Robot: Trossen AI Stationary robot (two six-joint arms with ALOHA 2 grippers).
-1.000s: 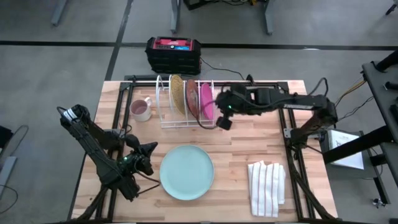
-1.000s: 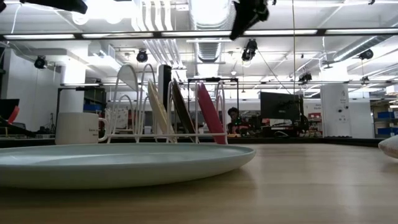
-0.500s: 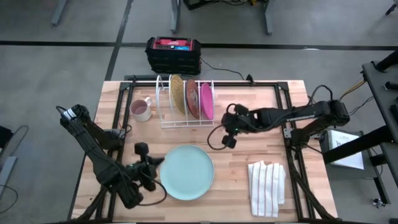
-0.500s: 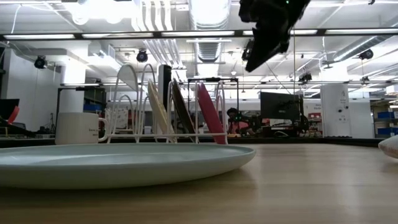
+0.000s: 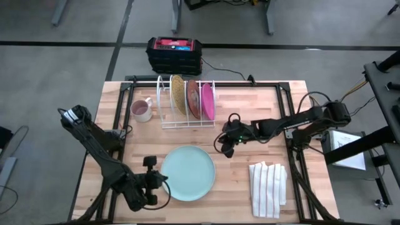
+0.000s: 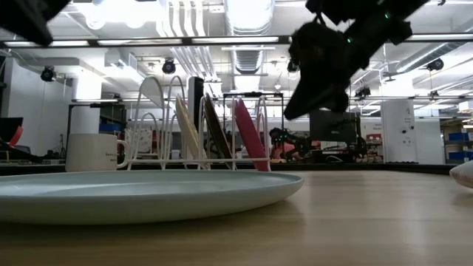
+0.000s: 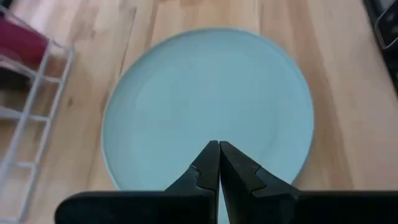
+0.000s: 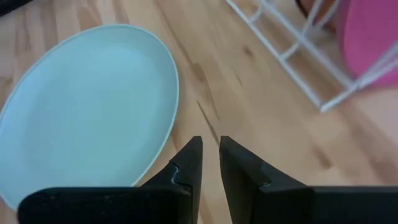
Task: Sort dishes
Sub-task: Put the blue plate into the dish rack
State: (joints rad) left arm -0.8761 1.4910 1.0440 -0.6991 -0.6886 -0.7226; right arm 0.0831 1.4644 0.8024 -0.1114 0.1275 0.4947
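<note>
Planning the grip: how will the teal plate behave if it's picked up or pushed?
The teal plate lies flat on the table, rim low, so grabbing its edge looks awkward. Its smooth, glossy face suggests it would slide when pushed. It is probably stiff and breakable, unlikely to roll.

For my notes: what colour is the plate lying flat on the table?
Pale teal-blue plate, clearest in the left wrist view.
</note>
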